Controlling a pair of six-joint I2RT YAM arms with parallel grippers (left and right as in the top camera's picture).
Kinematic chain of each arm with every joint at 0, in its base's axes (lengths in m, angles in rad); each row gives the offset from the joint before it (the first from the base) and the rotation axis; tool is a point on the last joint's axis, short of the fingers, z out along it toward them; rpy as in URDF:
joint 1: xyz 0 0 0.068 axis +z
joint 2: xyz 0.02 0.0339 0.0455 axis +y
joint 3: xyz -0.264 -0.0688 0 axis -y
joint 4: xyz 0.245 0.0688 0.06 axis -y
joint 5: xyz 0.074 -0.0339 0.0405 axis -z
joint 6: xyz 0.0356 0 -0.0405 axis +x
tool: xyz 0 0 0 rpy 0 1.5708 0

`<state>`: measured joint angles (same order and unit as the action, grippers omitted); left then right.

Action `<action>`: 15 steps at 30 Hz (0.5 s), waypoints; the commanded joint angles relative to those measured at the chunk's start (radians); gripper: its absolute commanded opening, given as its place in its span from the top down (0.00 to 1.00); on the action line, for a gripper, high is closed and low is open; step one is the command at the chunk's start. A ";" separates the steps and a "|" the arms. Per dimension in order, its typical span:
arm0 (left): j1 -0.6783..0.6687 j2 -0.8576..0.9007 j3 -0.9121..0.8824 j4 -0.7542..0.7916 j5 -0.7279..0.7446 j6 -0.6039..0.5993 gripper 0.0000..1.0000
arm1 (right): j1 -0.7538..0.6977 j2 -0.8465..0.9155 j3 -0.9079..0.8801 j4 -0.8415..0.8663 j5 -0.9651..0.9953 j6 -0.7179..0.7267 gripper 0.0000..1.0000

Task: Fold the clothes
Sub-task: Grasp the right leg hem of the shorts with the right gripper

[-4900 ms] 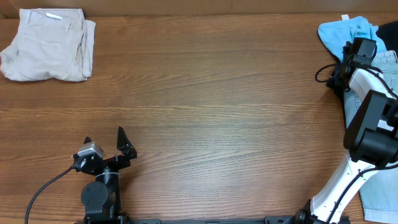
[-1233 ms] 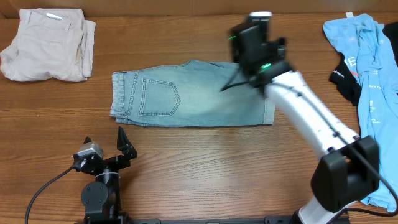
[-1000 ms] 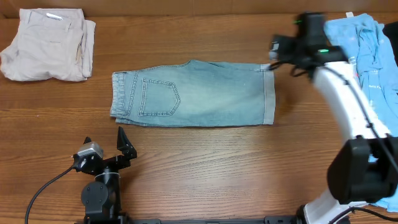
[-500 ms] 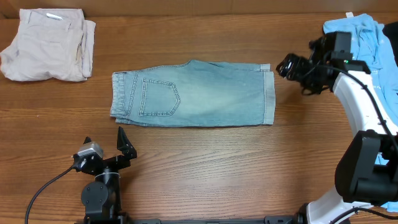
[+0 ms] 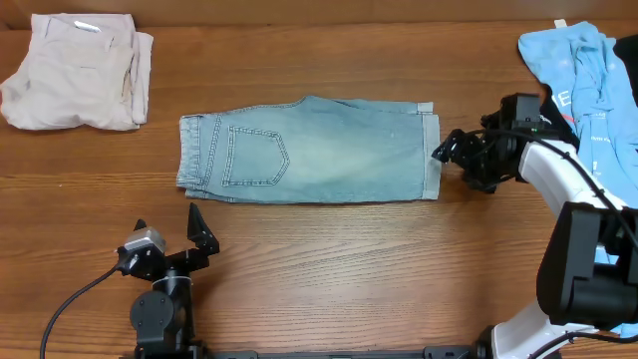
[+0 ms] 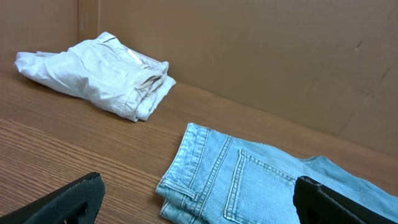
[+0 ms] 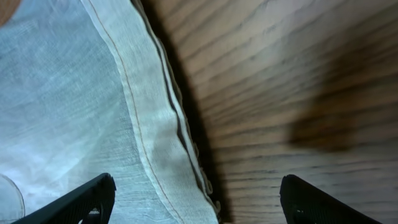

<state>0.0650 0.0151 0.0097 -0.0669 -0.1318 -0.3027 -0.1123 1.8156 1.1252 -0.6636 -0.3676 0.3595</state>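
The pale-blue denim shorts (image 5: 309, 150) lie flat in the middle of the table, folded in half lengthwise, waistband left, cuffed hems right, a back pocket showing. They also show in the left wrist view (image 6: 261, 180) and the right wrist view (image 7: 74, 106). My right gripper (image 5: 446, 150) is open, low over the table right at the hem edge (image 7: 186, 168), which lies between its fingers. My left gripper (image 5: 169, 224) is open and empty near the front edge, short of the waistband. Folded beige shorts (image 5: 75, 70) lie at the back left. A sky-blue printed T-shirt (image 5: 583, 70) and a black garment (image 5: 558, 125) lie at the right.
The left arm's base (image 5: 159, 309) stands at the front left. The right arm (image 5: 578, 199) reaches in from the front right across the pile of clothes. A brown wall (image 6: 249, 56) runs behind the table.
The right arm laid the denim shorts out, let go, swung right toward the pile, then came back down to the hem edge. The left arm has not moved.
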 commanded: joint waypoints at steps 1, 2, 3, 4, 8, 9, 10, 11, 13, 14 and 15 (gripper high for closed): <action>-0.006 -0.010 -0.005 0.002 0.002 0.023 0.00 | 0.023 -0.017 -0.050 0.043 -0.038 0.012 0.12; -0.006 -0.010 -0.005 0.002 0.002 0.023 0.00 | 0.028 -0.017 -0.064 0.064 -0.038 0.012 0.12; -0.006 -0.010 -0.005 0.002 0.002 0.023 0.00 | 0.033 -0.017 -0.074 0.081 -0.038 0.012 0.12; -0.006 -0.010 -0.005 0.002 0.002 0.023 0.00 | 0.037 -0.017 -0.081 0.095 -0.038 0.012 0.12; -0.006 -0.010 -0.005 0.002 0.002 0.023 0.00 | 0.053 -0.017 -0.083 0.126 -0.038 0.037 0.16; -0.006 -0.010 -0.005 0.002 0.002 0.023 0.00 | 0.058 -0.017 -0.083 0.132 -0.038 0.045 0.18; -0.006 -0.010 -0.005 0.002 0.002 0.023 0.00 | 0.064 -0.017 -0.083 0.134 -0.038 0.046 0.19; -0.006 -0.010 -0.005 0.002 0.002 0.023 0.00 | 0.072 -0.017 -0.083 0.135 -0.038 0.047 0.19; -0.006 -0.010 -0.005 0.002 0.002 0.023 0.00 | 0.093 -0.016 -0.083 0.136 -0.035 0.047 0.19; -0.006 -0.010 -0.005 0.002 0.002 0.023 0.00 | 0.101 -0.015 -0.083 0.136 -0.034 0.047 0.19; -0.006 -0.010 -0.005 0.002 0.002 0.023 0.00 | 0.109 -0.014 -0.083 0.137 -0.033 0.050 0.19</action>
<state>0.0650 0.0151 0.0097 -0.0669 -0.1318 -0.3031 -0.0315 1.8156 1.0458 -0.5350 -0.3939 0.3943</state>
